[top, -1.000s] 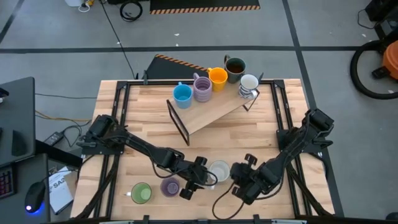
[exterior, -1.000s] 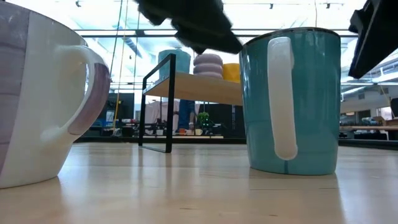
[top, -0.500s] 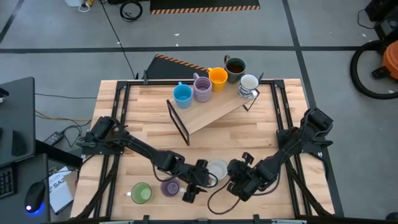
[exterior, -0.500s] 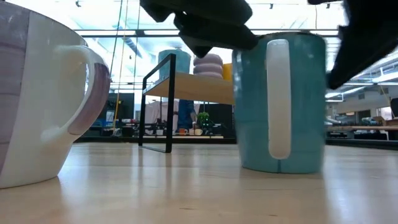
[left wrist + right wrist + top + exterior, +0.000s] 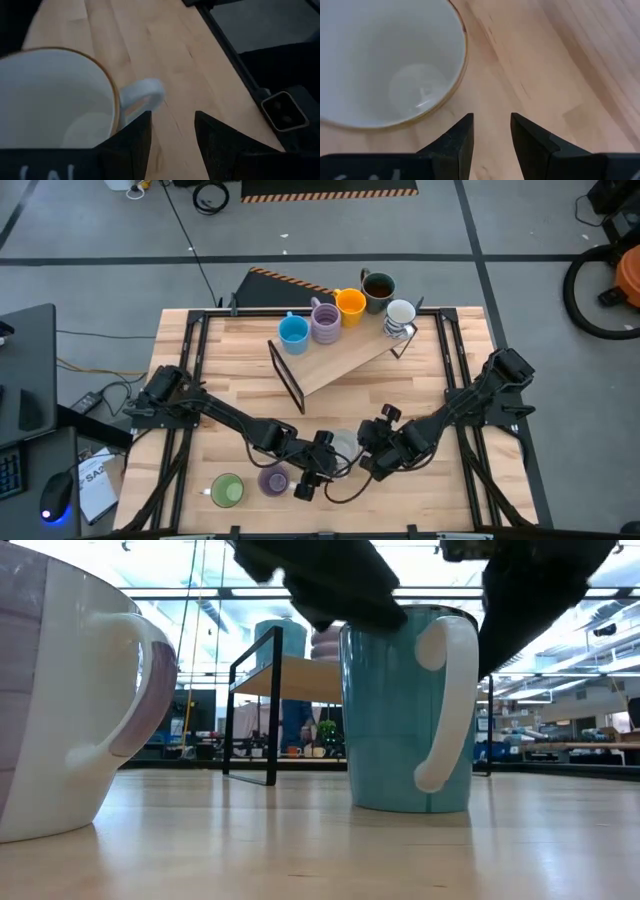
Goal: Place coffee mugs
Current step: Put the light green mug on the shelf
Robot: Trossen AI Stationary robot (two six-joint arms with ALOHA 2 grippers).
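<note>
Both grippers crowd one mug
Left gripper and right gripper flank the pale mug, fingers parted, gripping nothing, likely nudging it.

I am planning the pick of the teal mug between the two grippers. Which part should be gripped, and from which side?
Probably the rim wall, from above: the teal mug stands upright and empty, so one finger fits inside, one outside. Avoid the white handle. The right gripper, open beside it, seems well placed.

Wooden table, mugs, rack
</note>
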